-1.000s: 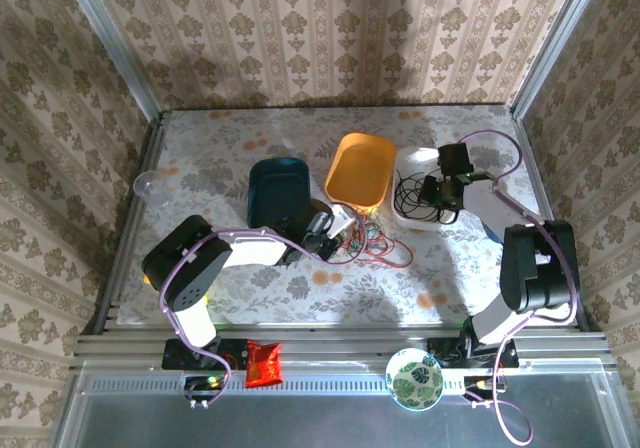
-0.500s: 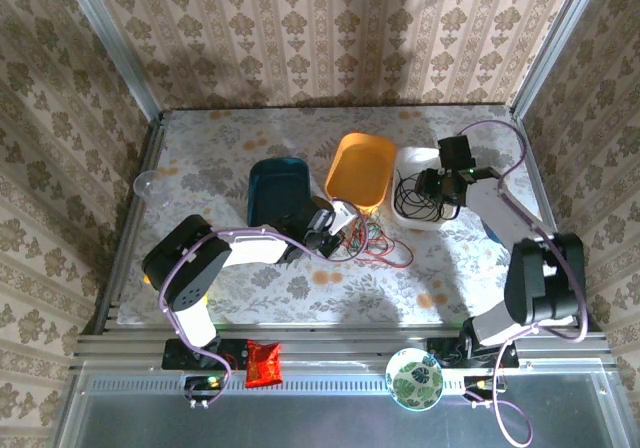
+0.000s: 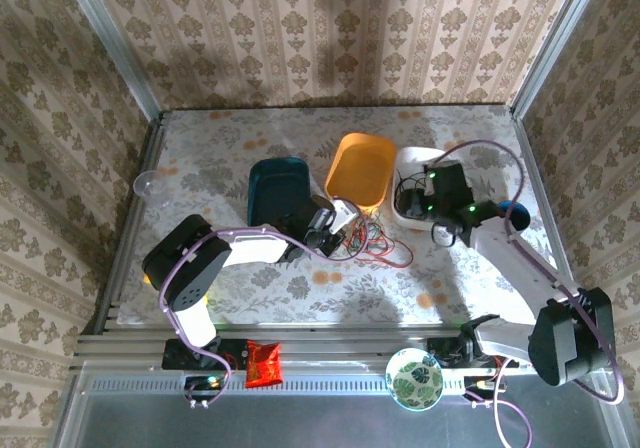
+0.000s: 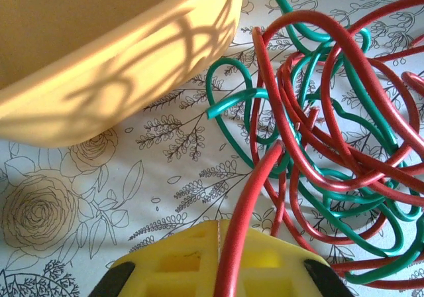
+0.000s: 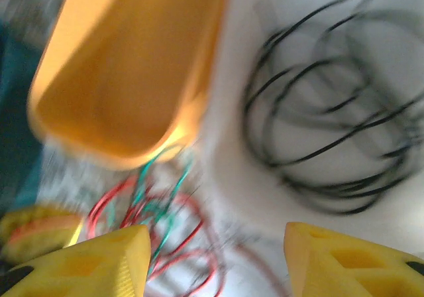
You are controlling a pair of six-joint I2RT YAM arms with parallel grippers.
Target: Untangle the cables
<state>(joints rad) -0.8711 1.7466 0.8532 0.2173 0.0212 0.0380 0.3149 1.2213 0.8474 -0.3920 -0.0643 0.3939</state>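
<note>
Now we are pinching the red cable (image 4: 238,224) in our left jaws, its tangle with the green cable (image 4: 228,106) ahead; our right jaws are hanging spread before the black cable (image 5: 324,201).

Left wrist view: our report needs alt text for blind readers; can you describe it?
A red cable runs from the shut jaws of the left gripper into a loose tangle with a green cable on the floral table, beside an orange tray.
</note>
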